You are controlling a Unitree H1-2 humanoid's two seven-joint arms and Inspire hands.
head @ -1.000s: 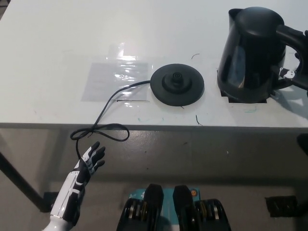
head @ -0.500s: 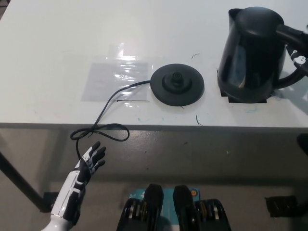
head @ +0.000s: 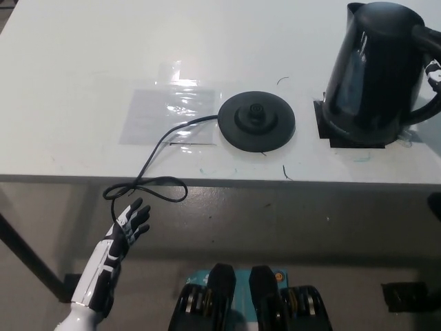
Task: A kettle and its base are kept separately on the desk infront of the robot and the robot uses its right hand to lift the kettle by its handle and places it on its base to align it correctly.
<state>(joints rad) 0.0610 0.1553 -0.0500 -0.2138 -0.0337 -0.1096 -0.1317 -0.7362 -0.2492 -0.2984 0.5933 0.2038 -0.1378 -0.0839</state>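
Observation:
The black kettle (head: pixel 375 69) is at the table's far right, tipped a little and raised off a black tape square (head: pixel 329 135) marked on the tabletop. Its handle runs off the right picture edge, where a small part of my black right hand (head: pixel 433 72) shows, closed on the handle. The round black base (head: pixel 257 122) lies flat at the table's middle, about a hand's width left of the kettle, with its centre connector facing up. My white left hand (head: pixel 129 226) hangs open below the table's front edge at the lower left.
The base's black cord (head: pixel 153 157) runs left from the base and loops over the table's front edge (head: pixel 227 178) above my left hand. A clear taped sheet (head: pixel 169 109) lies left of the base. The white tabletop (head: pixel 83 62) extends far left.
The kettle has risen and shifted to the right with my right hand, uncovering more of the tape square beneath it. The picture has shifted slightly. My left hand stays put.

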